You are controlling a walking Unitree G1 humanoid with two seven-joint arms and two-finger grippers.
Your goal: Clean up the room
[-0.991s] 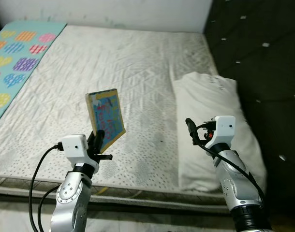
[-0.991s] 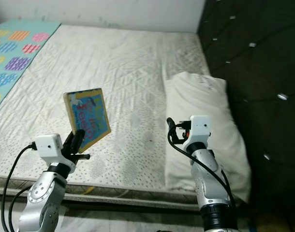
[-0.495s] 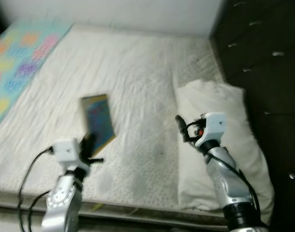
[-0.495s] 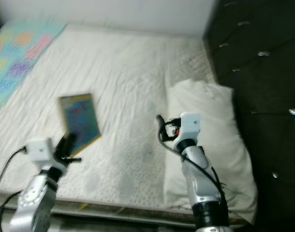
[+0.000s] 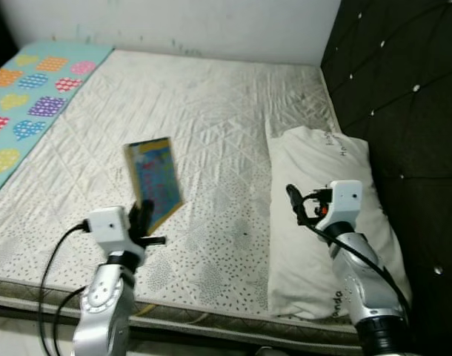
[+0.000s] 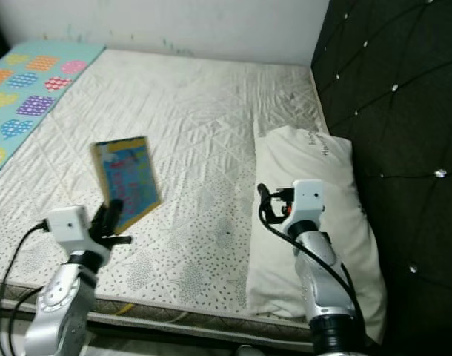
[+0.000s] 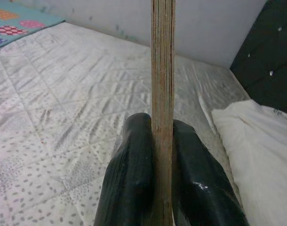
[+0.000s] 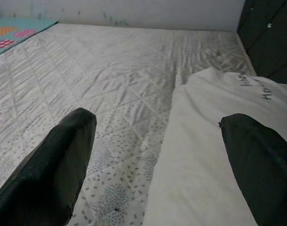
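Note:
A thin picture book (image 5: pixel 154 181) with a blue and yellow cover stands upright above the near part of the white mattress (image 5: pixel 196 111). My left gripper (image 5: pixel 142 217) is shut on its lower edge; in the left wrist view the book's page edge (image 7: pixel 162 89) runs straight up between the two black fingers (image 7: pixel 131 174). My right gripper (image 5: pixel 293 202) is open and holds nothing, hovering over the near left edge of a white pillow (image 5: pixel 322 185). In the right wrist view its fingers (image 8: pixel 59 165) stand wide apart over the mattress and the pillow (image 8: pixel 219 150).
A dark quilted headboard (image 5: pixel 396 89) rises along the bed's right side. A teal play mat with coloured shapes (image 5: pixel 26 81) lies along the left. A pale wall (image 5: pixel 174 22) closes off the far end. The mattress front edge (image 5: pixel 211 315) is close below me.
The whole picture has shifted, so the camera has moved. The book keeps about the same angle and height in my left gripper. My right gripper stays open by the pillow.

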